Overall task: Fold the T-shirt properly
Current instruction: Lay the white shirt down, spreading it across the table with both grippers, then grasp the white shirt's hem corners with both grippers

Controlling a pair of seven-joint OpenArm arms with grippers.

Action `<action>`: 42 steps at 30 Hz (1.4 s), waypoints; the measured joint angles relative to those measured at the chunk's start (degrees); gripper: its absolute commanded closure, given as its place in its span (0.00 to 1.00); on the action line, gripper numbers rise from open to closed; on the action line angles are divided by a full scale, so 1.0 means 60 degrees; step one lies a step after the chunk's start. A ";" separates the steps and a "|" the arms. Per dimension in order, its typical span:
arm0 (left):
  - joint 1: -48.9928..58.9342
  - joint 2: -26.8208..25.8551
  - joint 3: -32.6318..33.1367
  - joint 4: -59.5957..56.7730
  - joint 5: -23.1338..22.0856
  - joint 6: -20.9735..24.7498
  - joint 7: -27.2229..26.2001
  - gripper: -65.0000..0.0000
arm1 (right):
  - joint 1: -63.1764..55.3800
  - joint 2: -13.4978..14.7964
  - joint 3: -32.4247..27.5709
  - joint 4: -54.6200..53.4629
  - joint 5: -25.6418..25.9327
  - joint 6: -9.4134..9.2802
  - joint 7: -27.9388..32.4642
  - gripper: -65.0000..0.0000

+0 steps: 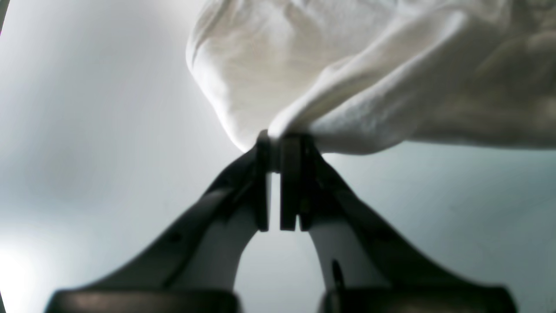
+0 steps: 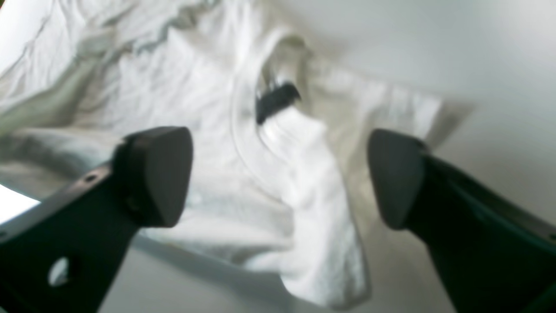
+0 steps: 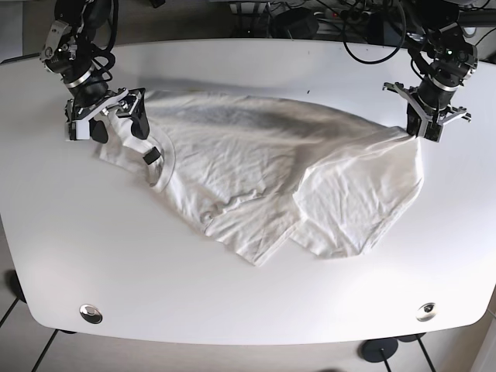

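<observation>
A white T-shirt [image 3: 263,174] lies crumpled on the white table [image 3: 256,302], with its lower part folded over near the middle. Its collar with a black label [image 3: 153,157] is at the left. My left gripper [image 3: 423,132], at the right in the base view, is shut on the shirt's right edge; the left wrist view shows a fold of fabric [image 1: 347,95] pinched at the fingertips of that gripper [image 1: 274,150]. My right gripper [image 3: 120,128] is open just above the collar and sleeve area. In the right wrist view, this gripper [image 2: 273,178] hovers wide open over the label [image 2: 276,102].
Cables and equipment [image 3: 325,19] sit behind the table's back edge. Two metal discs [image 3: 91,313] [image 3: 425,311] are set near the table's front corners. Bare table surface surrounds the shirt in front and at both sides.
</observation>
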 measured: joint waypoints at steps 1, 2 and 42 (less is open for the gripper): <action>-0.0004 0.0000 0.0000 0.0000 0.0000 0.0000 -0.0004 1.00 | 0.0058 0.0000 -0.0044 0.0124 0.0113 -0.0004 0.0025 0.00; -0.0004 -0.0004 0.0000 0.0000 0.0000 0.0004 -0.0004 1.00 | 0.0219 0.0000 -0.0095 0.0131 0.0102 0.0000 0.0007 0.00; -0.0051 0.0007 0.0018 0.0339 0.0000 0.0000 0.0069 1.00 | 0.6011 -0.0251 -0.4164 -0.6721 -0.1373 -0.0011 0.0437 0.97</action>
